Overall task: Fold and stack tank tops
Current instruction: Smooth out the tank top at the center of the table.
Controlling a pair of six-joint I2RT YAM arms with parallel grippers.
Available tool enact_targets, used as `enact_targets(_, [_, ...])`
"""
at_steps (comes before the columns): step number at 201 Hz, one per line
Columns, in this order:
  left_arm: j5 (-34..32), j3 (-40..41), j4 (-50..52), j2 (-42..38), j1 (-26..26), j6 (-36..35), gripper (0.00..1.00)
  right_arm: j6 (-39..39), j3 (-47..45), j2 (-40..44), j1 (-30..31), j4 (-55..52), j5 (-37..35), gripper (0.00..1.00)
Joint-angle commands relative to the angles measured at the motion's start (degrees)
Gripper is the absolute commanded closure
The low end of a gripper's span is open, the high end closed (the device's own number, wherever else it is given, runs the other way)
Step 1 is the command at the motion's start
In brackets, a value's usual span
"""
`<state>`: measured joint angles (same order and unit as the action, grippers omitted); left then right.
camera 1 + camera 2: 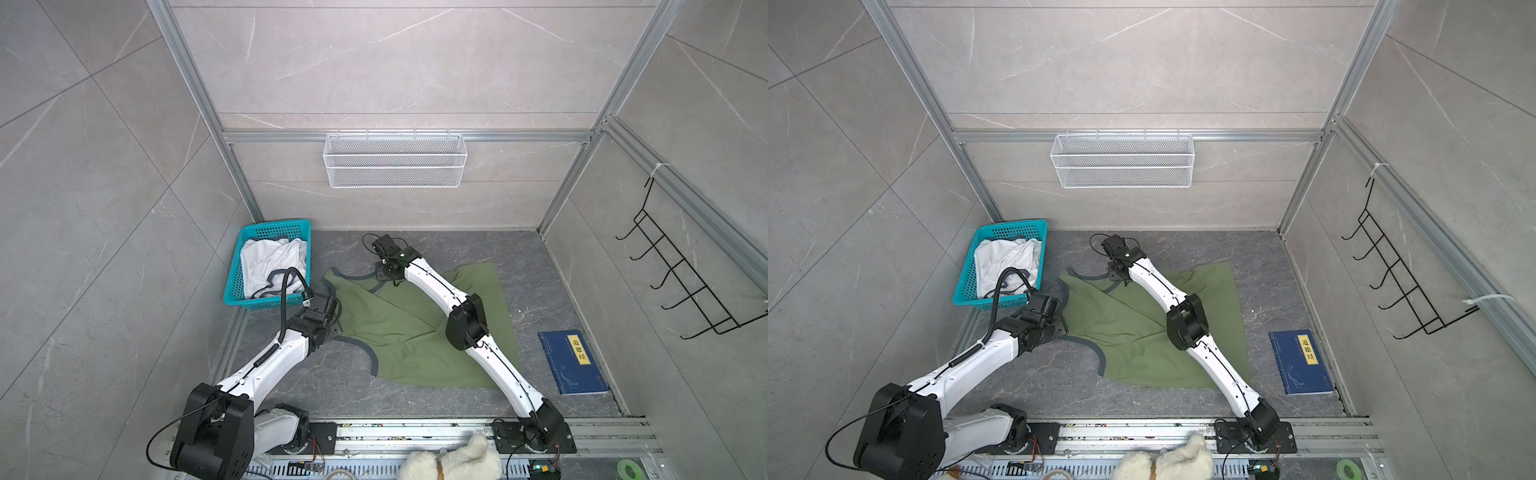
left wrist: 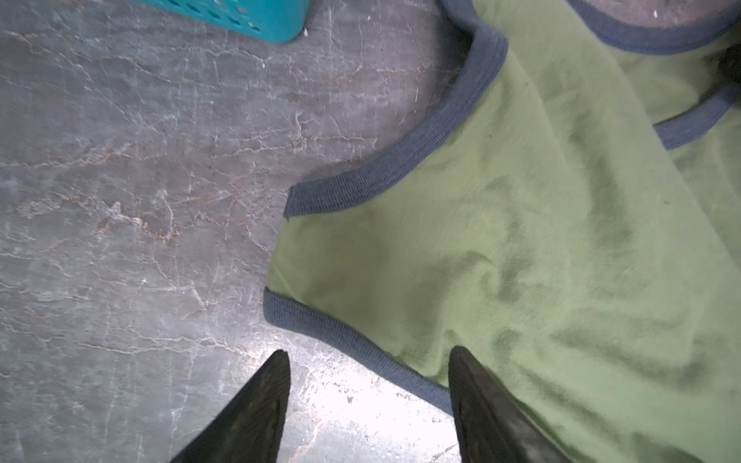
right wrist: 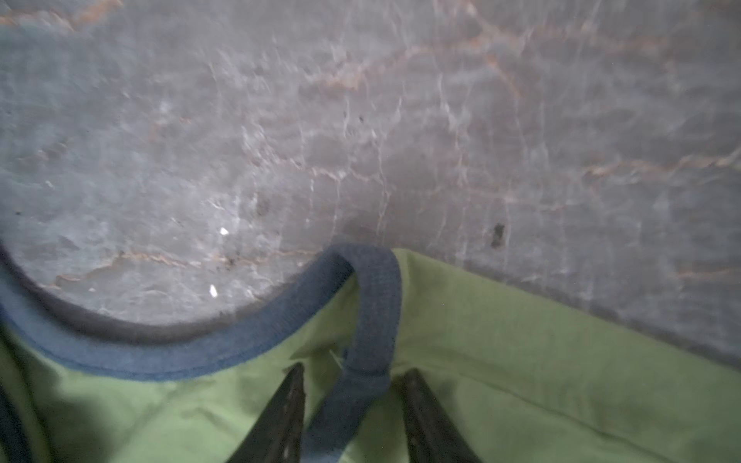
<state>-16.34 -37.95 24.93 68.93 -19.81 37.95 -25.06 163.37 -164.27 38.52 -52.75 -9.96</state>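
An olive green tank top (image 1: 399, 332) (image 1: 1129, 328) with navy trim lies spread on the dark table, one side folded over diagonally. A white tank top (image 1: 270, 266) (image 1: 1005, 262) sits crumpled in the teal basket (image 1: 249, 301). My left gripper (image 1: 334, 330) (image 2: 369, 350) is open low at the green top's near-left strap (image 2: 361, 196); one finger is over cloth, the other over bare table. My right gripper (image 1: 386, 272) (image 3: 356, 368) is at the far strap, and its jaws stand narrowly apart on either side of a raised loop of navy trim (image 3: 377, 304).
A dark blue book (image 1: 573, 361) with a yellow label lies on the table to the right. A white plush toy (image 1: 453, 461) rests at the front rail. A white wire basket (image 1: 395, 160) hangs on the back wall, a black hook rack (image 1: 681, 270) on the right wall.
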Motion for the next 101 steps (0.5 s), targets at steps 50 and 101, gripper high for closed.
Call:
enact_targets(50, [0.6, 1.4, -0.9, -0.8, 0.3, 0.0, 0.34, 0.0, -1.4, 0.7, 0.2, 1.6, -4.6, 0.85])
enact_targets(101, [0.0, 0.3, 0.7, 1.5, 0.3, 0.4, 0.34, 1.0, -0.2, 1.0, 0.1, 5.1, -5.6, 1.00])
